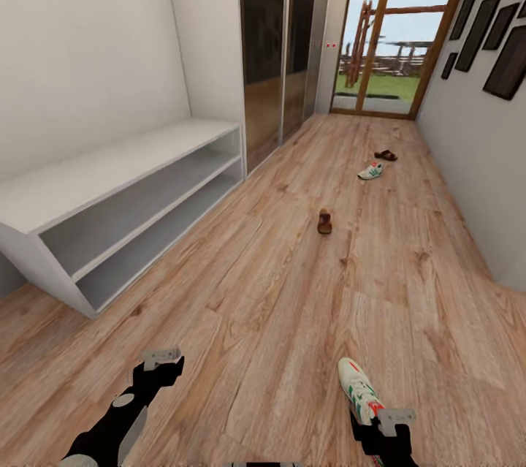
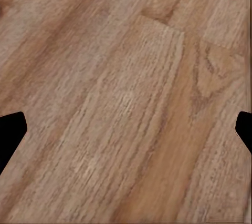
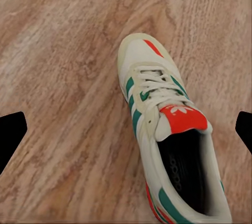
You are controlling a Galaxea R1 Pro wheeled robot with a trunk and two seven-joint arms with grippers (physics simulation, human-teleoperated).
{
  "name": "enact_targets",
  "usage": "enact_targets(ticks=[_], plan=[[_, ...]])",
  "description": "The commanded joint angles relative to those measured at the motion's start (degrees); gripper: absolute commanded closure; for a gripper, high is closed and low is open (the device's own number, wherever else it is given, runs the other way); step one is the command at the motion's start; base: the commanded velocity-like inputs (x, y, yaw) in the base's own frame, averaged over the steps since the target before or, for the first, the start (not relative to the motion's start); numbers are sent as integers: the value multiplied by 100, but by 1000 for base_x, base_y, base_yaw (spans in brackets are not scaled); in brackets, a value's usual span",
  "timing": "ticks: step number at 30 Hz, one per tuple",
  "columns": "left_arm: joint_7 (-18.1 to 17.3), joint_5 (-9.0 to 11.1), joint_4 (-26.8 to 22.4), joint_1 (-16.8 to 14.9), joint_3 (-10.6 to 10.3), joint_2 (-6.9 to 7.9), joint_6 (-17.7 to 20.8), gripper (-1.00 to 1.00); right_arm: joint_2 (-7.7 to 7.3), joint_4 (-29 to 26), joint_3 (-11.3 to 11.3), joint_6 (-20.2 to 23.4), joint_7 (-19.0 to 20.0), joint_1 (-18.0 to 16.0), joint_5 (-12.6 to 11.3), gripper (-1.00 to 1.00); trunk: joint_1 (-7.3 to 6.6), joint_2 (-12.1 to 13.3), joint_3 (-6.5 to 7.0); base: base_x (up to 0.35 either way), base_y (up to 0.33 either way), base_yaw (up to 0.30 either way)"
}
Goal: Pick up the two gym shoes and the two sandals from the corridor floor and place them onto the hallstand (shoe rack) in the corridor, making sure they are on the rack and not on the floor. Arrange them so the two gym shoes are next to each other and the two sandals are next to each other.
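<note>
Near sneaker (image 1: pixel 359 388): on the floor (image 1: pixel 292 291) at the robot's right, toe pointing down the corridor, heel partly hidden by the right arm; in the right wrist view (image 3: pixel 168 150) it lies upright, laces tied, opening facing the camera.
Far sneaker (image 1: pixel 371 171): on the floor well down the corridor, toward the right wall.
Near sandal (image 1: pixel 324 221): on the floor mid-corridor, between the two sneakers, well apart from both.
Far sandal (image 1: pixel 385 155): just beyond the far sneaker, near it.
Rack (image 1: pixel 109 175): pale grey, against the left wall, two open shelves and a flat top, all bare.
Left gripper (image 1: pixel 162 357): low over bare floor at the left; jaws spread wide, nothing between them; wrist view shows wood grain (image 2: pixel 126 98).
Right gripper (image 1: pixel 395 417): above the near sneaker's heel end; jaws apart, tips at either edge of the wrist view, not touching the shoe.
Corridor end: glass door (image 1: pixel 387 36) with a wooden frame.
</note>
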Motion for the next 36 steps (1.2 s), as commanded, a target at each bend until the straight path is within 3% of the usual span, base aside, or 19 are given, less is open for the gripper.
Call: enact_targets(ticks=[1,14,19,25,32,36], plan=[[-30,17,1,-12,21,-24,-6,-100,-11,3,-3,-17,-3,-1,9,-100,1,-3,-37,0,0,0],[-31,23,-70,-51,14,-174,25,-100,-131,4,-18,-22,-10,-1,9,-100,35,-21,-443,0,0,0],[-31,19,-77,-49,4,-191,20,-100,-157,-2,-118,-23,-10,1,9,-100,47,-27,-600,0,0,0],[-24,23,-81,-37,-135,-190,-1,-100,-169,-20,-410,-20,19,-1,17,-100,47,-27,-650,0,0,-8],[-23,22,-81,-27,-157,-191,-21,-100,-170,-19,-434,-10,37,0,92,-100,47,-27,-664,6,0,-11],[-22,23,-82,-30,-159,-198,-33,-100,-170,-15,-434,-8,44,0,272,-100,47,-27,-665,117,-30,-2]])
